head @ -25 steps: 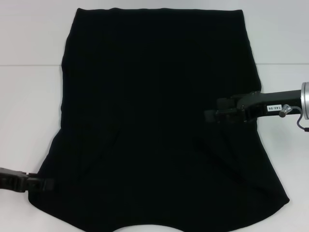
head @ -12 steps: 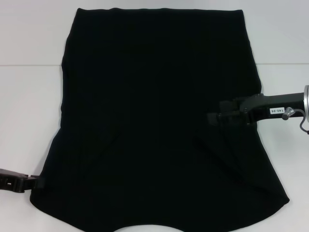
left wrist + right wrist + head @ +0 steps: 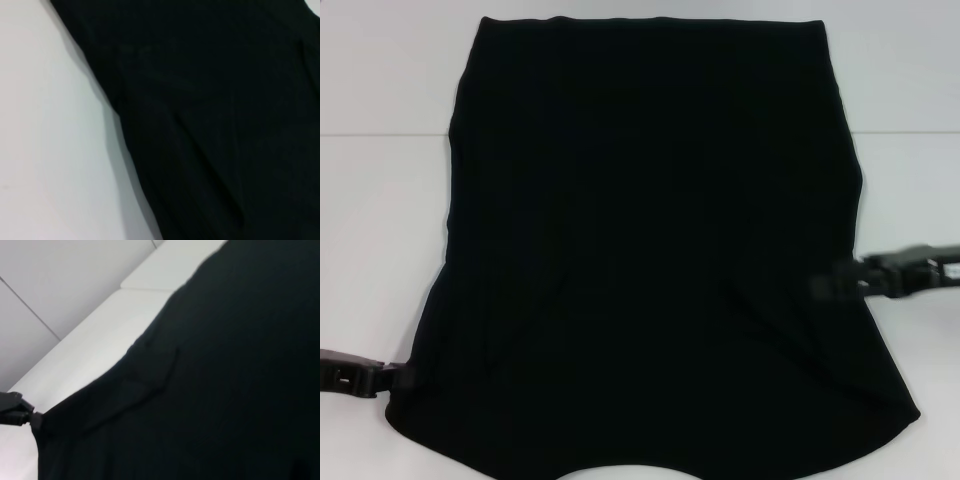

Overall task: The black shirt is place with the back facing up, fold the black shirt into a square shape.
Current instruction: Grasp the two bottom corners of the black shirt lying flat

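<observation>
The black shirt [image 3: 650, 250] lies spread flat on the white table, plain side up, with its wider end toward me. My left gripper [image 3: 402, 378] sits low at the shirt's near left corner, touching its edge. That same gripper [image 3: 20, 412] also appears in the right wrist view, against the fabric's corner. My right gripper [image 3: 825, 287] reaches in from the right and lies over the shirt's right edge, about halfway down. The left wrist view holds only black shirt [image 3: 225, 125] and table; soft creases run through the shirt [image 3: 225, 390] in the right wrist view.
The white table [image 3: 370, 250] shows bare on both sides of the shirt. A seam line [image 3: 380, 134] crosses the table at the far end. The shirt's neckline runs close to the picture's lower edge.
My right arm has pulled back to the right and nearer to me, from over the shirt's middle right to its edge. The left gripper has closed at the corner.
</observation>
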